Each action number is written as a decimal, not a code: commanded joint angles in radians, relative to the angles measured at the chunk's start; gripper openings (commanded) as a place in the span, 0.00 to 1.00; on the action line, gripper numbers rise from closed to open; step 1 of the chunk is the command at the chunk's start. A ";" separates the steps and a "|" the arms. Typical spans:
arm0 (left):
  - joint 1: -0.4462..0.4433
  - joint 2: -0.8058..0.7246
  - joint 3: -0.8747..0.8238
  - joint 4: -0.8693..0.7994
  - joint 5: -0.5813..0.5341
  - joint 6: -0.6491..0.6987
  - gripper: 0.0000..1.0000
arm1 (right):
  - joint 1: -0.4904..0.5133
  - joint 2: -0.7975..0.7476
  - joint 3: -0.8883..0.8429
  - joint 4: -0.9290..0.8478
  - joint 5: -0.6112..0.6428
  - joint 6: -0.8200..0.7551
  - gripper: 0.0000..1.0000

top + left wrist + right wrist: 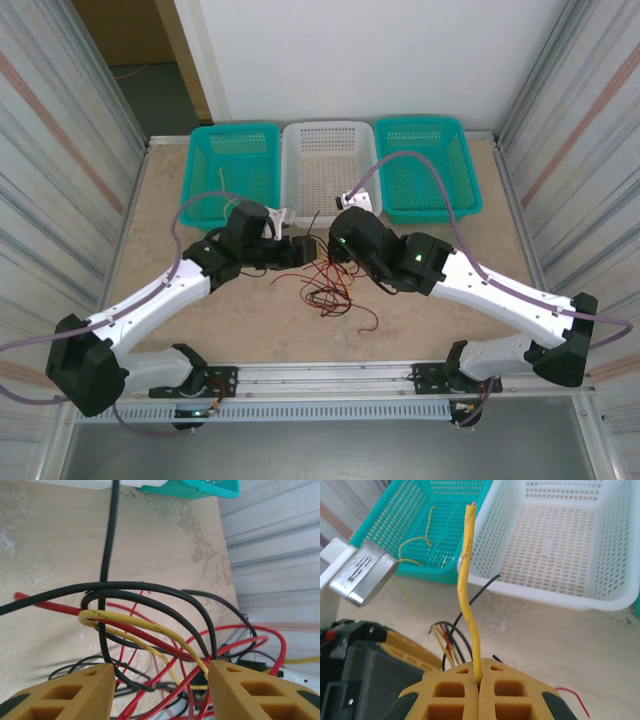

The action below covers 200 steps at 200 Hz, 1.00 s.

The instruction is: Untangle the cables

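Note:
The cables (325, 285), thin red, black and yellow strands, lie tangled at the table's middle between the two arms. My left gripper (300, 250) hovers at the tangle's left edge. In the left wrist view the left gripper (162, 680) is open, and black, red and yellow loops (150, 625) cross the gap between its fingers (75, 692). My right gripper (479, 677) is shut on a yellow cable (468, 590), whose free end sticks straight up out of the closed fingertips. From above, the right gripper (335, 240) sits just above the tangle.
Three baskets line the back edge: a teal one (235, 128) with a loose yellow cable (417, 542) in it, a white one (330, 126), and another teal one (420, 122). Corrugated walls close both sides.

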 commanded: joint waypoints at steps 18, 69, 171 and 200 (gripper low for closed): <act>0.012 0.009 -0.021 0.065 0.031 -0.040 0.59 | 0.007 -0.027 -0.027 0.073 -0.075 -0.042 0.00; 0.014 0.061 -0.056 0.063 -0.009 -0.028 0.60 | 0.011 -0.066 -0.040 0.118 -0.066 -0.072 0.00; 0.234 0.017 -0.131 -0.073 -0.149 0.033 0.00 | -0.401 -0.219 -0.056 -0.119 -0.026 0.034 0.00; 0.237 0.021 -0.144 -0.103 -0.188 0.054 0.00 | -0.518 -0.262 -0.057 -0.145 -0.061 0.021 0.00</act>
